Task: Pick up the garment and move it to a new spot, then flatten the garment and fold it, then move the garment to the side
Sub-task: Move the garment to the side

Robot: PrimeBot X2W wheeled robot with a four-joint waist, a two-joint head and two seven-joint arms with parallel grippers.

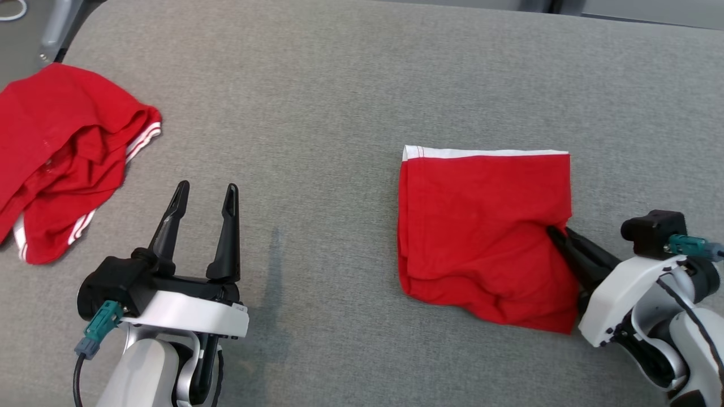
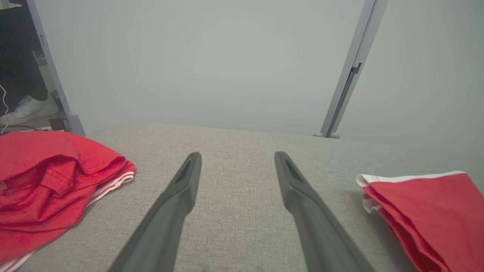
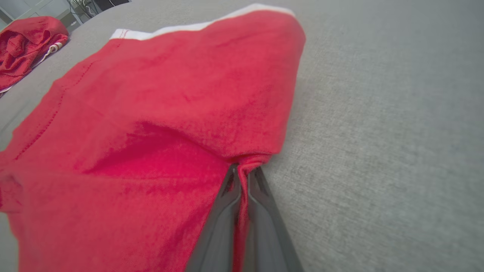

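garment (image 1: 481, 226) lies folded, roughly square, right of centre on the grey tabletop (image 1: 339, 85), white hem (image 1: 486, 152) on its far edge. we see the right jaws pressed together on its right edge, pinching a tuck of cloth. left jaws spread wide, empty, well apart to its left.

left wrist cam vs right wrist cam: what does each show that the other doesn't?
Left wrist adds: the left gripper, jaws wide open over bare fabric and holding nothing, a white sneaker at far left, and a grey post against the wall.
Right wrist adds: the right gripper shut on the folded red garment, with a pinch of its edge bunched between the fingers.
Both: that folded garment with its white band, the crumpled red garment, and the grey fabric surface.
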